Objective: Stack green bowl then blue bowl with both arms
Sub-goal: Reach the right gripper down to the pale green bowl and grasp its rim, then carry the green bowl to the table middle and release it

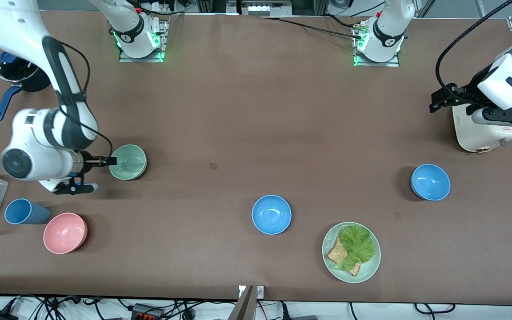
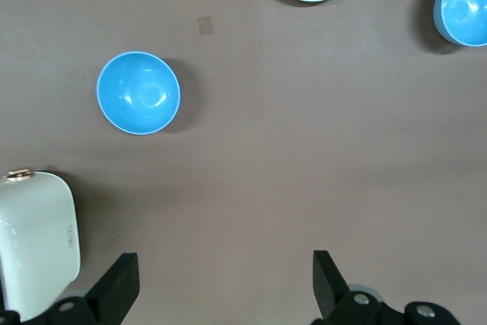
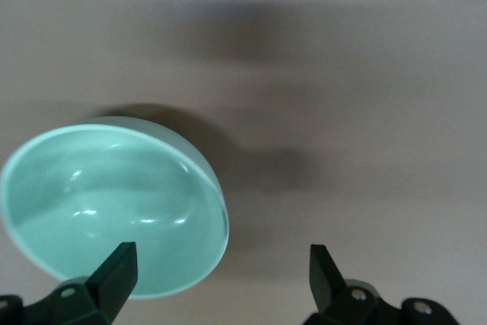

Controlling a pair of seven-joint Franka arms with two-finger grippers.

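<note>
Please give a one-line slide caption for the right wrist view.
Right tool, open, nearing the green bowl on the brown table.

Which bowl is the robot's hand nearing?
The green bowl, toward the right arm's end of the table. The right gripper has its open fingers still above its rim. The two blue bowls and the pink bowl sit alone.

Plain pale mint-green on the green bowl (image 1: 128,162), bright sky-blue on both blue bowls (image 1: 271,214) (image 1: 430,182), pink on the bowl (image 1: 65,233) beside a darker blue cup (image 1: 26,211). Pale green on the plate (image 1: 370,267), carrying leafy green lettuce (image 1: 357,243) and speckled brown toast (image 1: 337,254). Matte brown across the table (image 1: 256,111), glossy white with black bands on both arms, black on the right gripper (image 1: 103,161) and left gripper (image 2: 221,283).
</note>
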